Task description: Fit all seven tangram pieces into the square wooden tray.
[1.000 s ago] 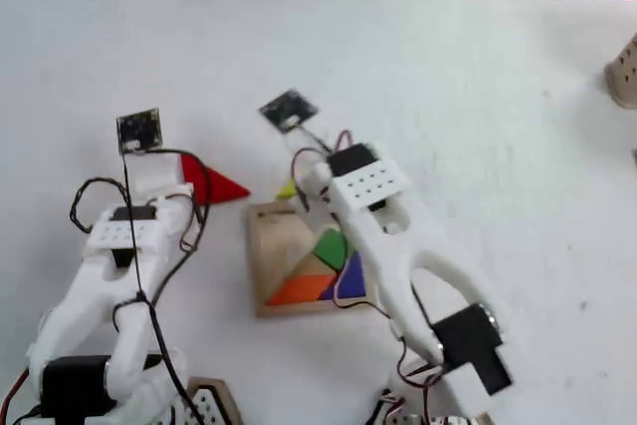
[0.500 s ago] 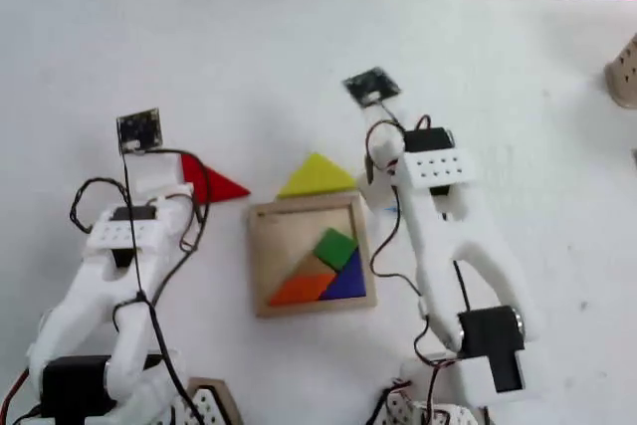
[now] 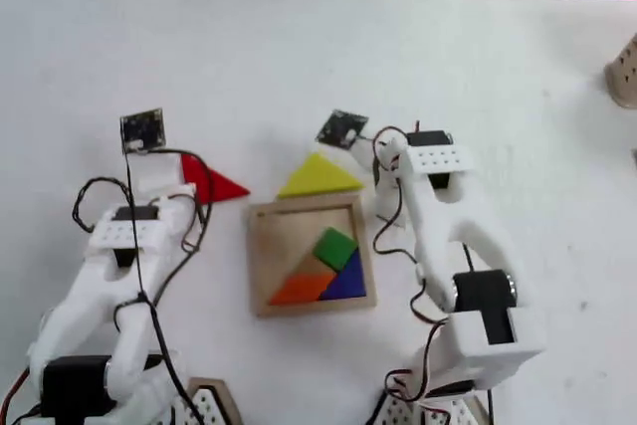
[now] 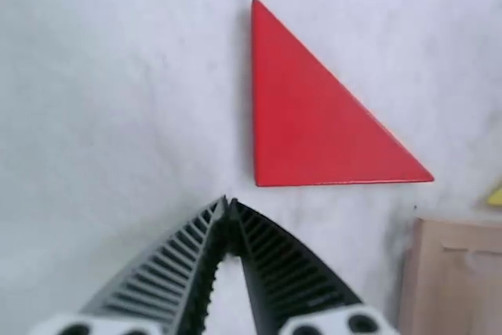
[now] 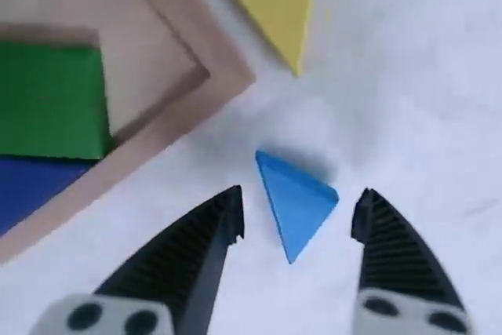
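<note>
Square wooden tangram tray (image 3: 257, 256) sits on the white surface (image 3: 448, 67) between the two arms. It holds a green square piece (image 3: 335, 246), an orange parallelogram (image 3: 299, 289) and a dark blue piece (image 3: 348, 281), packed together toward the corner nearest the right arm's base. A large yellow triangle (image 3: 318, 176) lies on the surface just beside the tray's far edge. A large red triangle (image 4: 314, 123) rests just off the tray's far left corner. The left claw (image 4: 227, 213) hangs over the surface with its jaws pressed together, tips just short of the red triangle's edge. The right claw (image 5: 300, 194) is spread wide and straddles a small light blue triangle (image 5: 296, 198), which lies flat on the surface just off the tray's far right corner, near the yellow triangle's tip.
</note>
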You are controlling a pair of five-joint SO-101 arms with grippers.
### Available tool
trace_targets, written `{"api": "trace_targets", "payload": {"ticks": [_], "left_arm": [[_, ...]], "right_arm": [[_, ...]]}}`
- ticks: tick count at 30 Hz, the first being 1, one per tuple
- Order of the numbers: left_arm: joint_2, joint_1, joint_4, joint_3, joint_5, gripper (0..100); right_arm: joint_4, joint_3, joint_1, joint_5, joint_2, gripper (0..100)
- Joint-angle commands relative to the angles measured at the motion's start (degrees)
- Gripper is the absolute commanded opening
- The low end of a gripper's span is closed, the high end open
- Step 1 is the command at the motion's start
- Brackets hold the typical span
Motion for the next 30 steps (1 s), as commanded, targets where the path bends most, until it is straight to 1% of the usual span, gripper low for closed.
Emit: {"api": "trace_targets", "payload": {"ticks": [1, 5, 11, 14, 20, 24, 30], "left_arm": [[-2.1, 0.8, -1.8, 0.0, -0.6, 2], [-2.1, 0.8, -1.8, 0.0, -0.6, 2], [-2.1, 0.8, -1.8, 0.0, -0.6, 2], [-2.1, 0.8, -1.8, -0.1, -0.6, 2], [-2.1, 0.8, -1.8, -0.1, -0.6, 2], [-2.1, 0.8, -1.8, -0.1, -0.6, 2], [-2.1, 0.8, -1.8, -0.1, -0.6, 2]], "right_arm": [[-0.6, -1.7, 1.8, 6.6, 0.4, 22.6], [-0.6, -3.2, 3.7, 11.3, 2.8, 22.6], [0.5, -8.4, 5.8, 12.0, 8.7, 22.6], [4.7, -13.0, 5.5, 12.0, 11.3, 22.5], [8.3, -20.3, 4.8, 12.0, 16.3, 22.4], [11.1, -22.5, 3.6, 11.9, 18.1, 22.4], [11.2, -22.9, 1.5, 11.4, 16.2, 22.4]]}}
